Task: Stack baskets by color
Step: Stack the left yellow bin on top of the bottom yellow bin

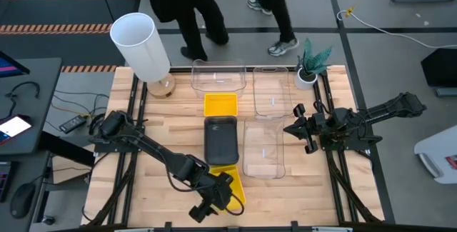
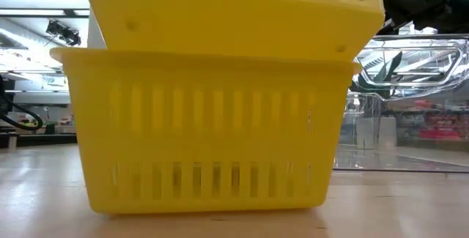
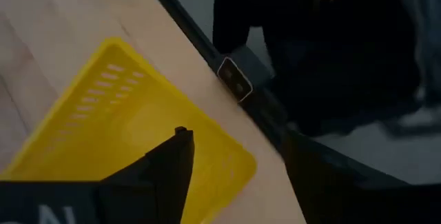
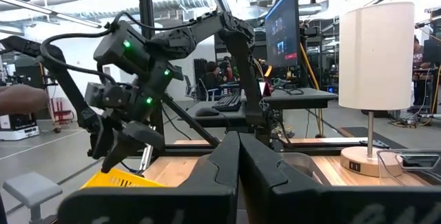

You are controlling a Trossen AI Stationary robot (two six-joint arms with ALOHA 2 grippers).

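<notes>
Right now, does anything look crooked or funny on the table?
Yes. At the table's near edge, the upper yellow basket sits tilted in the lower yellow basket, not nested flat. The left gripper is beside them, jaws open.

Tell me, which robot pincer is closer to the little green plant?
The right one. The right pincer sits just in front of the plant, at the table's right side. The left pincer is far off at the near edge, over the yellow baskets.

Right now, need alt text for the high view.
Left gripper hovers open over yellow baskets at the table's near edge. A dark grey basket, another yellow basket and three clear baskets lie mid-table; the right gripper waits shut.
</notes>
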